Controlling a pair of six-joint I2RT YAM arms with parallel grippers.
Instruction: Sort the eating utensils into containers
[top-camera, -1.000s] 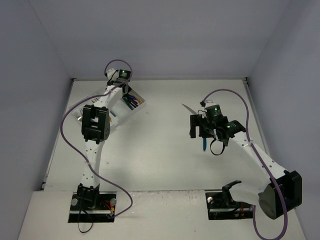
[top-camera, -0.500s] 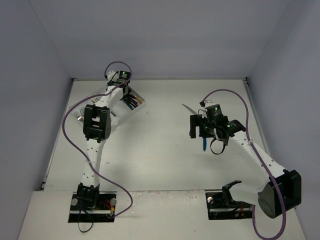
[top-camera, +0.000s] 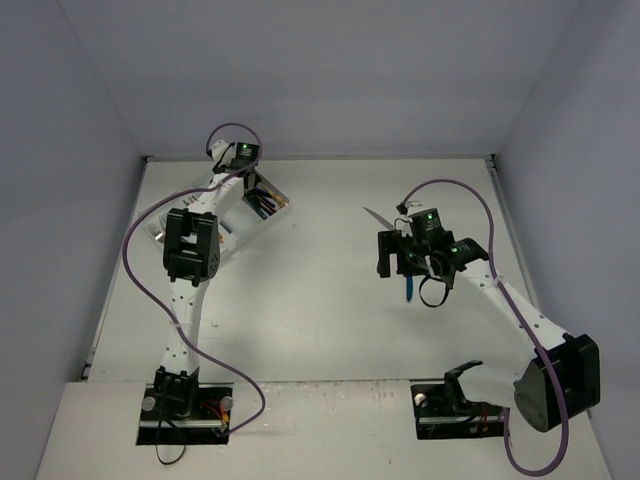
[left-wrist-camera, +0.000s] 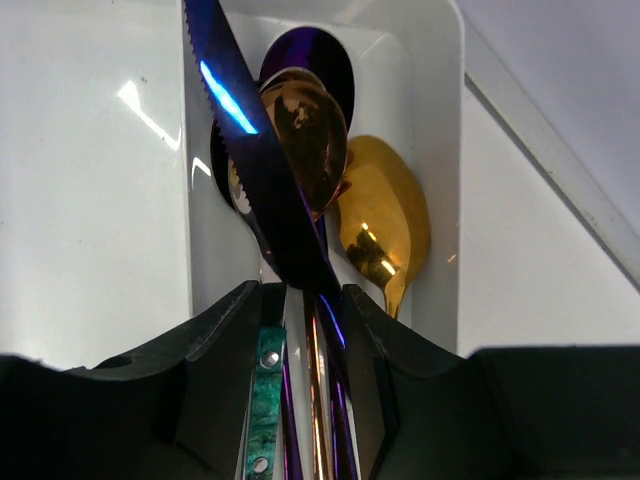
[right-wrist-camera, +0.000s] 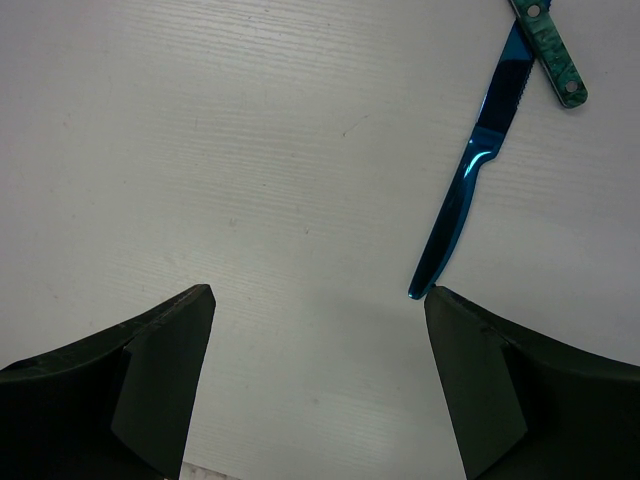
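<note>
The white tray sits at the back left, with my left gripper low over it. In the left wrist view a purple spoon, a copper spoon and a gold spoon lie in one compartment. A dark purple knife slants across the divider. Its handle runs down between the jaws of my left gripper, which stand partly open above several handles, one of them teal. My right gripper hangs wide open over bare table. A blue knife ends at its right fingertip.
A teal-handled knife crosses the blue knife's blade tip; its silver blade points to the back left. Grey walls close in the table on three sides. The table's raised edge strip runs just behind the tray.
My left wrist has eased slightly to the left above the tray. The right arm has barely shifted. Neither gripper's jaws have moved.
</note>
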